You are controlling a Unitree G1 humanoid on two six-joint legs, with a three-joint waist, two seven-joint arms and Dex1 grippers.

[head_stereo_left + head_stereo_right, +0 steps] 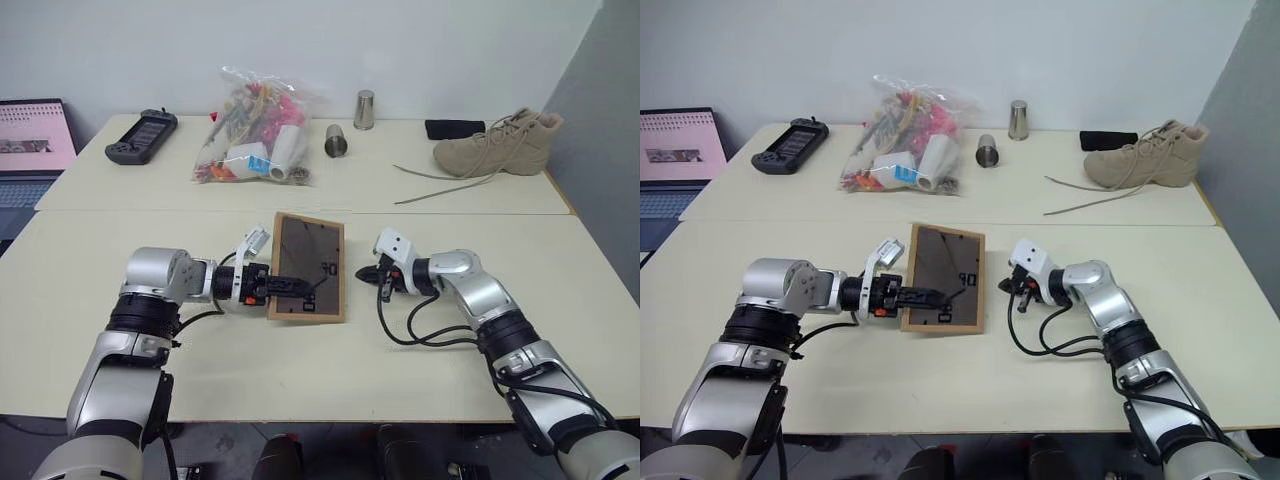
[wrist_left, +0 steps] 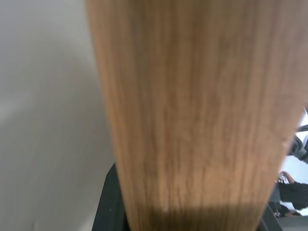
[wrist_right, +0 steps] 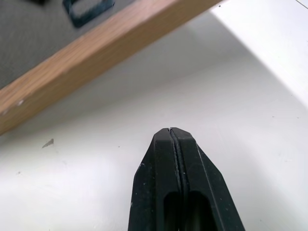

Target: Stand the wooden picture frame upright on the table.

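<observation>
The wooden picture frame is near the middle of the table, its dark brown back with black marks facing up towards me. My left gripper is shut on the frame's left edge, with one black finger lying across the back. In the left wrist view the light-wood edge sits right between the fingers. My right gripper is shut and empty, a little to the right of the frame's right edge. In the right wrist view that wooden edge hangs just past the fingertips, casting a shadow on the table.
On the far table are a clear plastic bag of items, a black game controller, a lying metal cup, an upright metal cup, a tan boot with trailing laces and a black pouch. A laptop stands at the far left.
</observation>
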